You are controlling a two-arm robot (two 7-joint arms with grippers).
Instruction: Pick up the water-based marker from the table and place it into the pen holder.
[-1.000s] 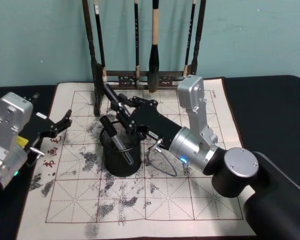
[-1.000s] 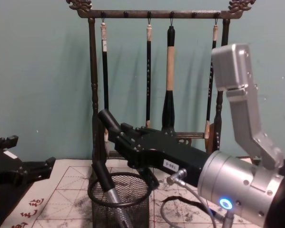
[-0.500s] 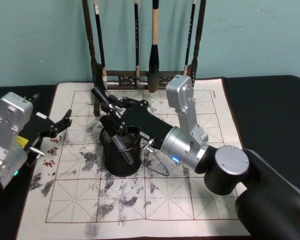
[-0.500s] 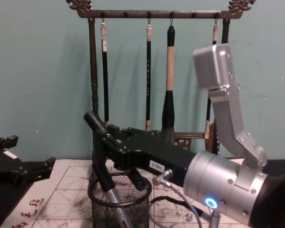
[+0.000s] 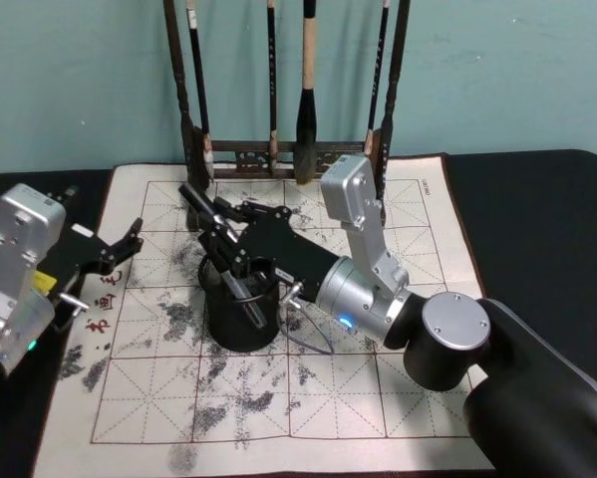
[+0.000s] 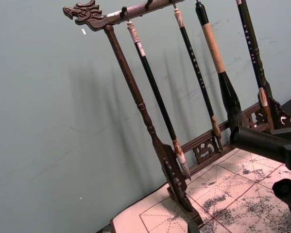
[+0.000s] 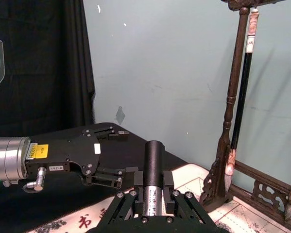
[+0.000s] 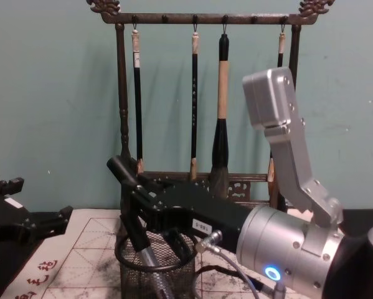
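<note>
Black marker dips into the pen holder

The marker (image 7: 153,177) is a short, hard stick with a black top end and a shiny silver middle. It looks light, and I think it will not bend or break under a firm squeeze. Its smooth round body could slip or roll between flat fingers. So the best place to hold it is around the middle, with one finger on each side.

That is how the right gripper (image 5: 225,251) has it. Its fingers are closed snug on the marker's body, just above the pen holder (image 5: 228,331). The marker leans. Its top end sticks up past the holder's back rim, and its low end is down inside the holder.

I think letting go here would drop it in, though the lean may make it clatter on the wire wall. The holder looks light too, so a hard bump could tip it.

The left gripper (image 5: 119,249) rests well to the left of the pen holder, with its fingers spread apart and nothing in them. The brush rack (image 5: 278,151) stands behind the pen holder
</note>
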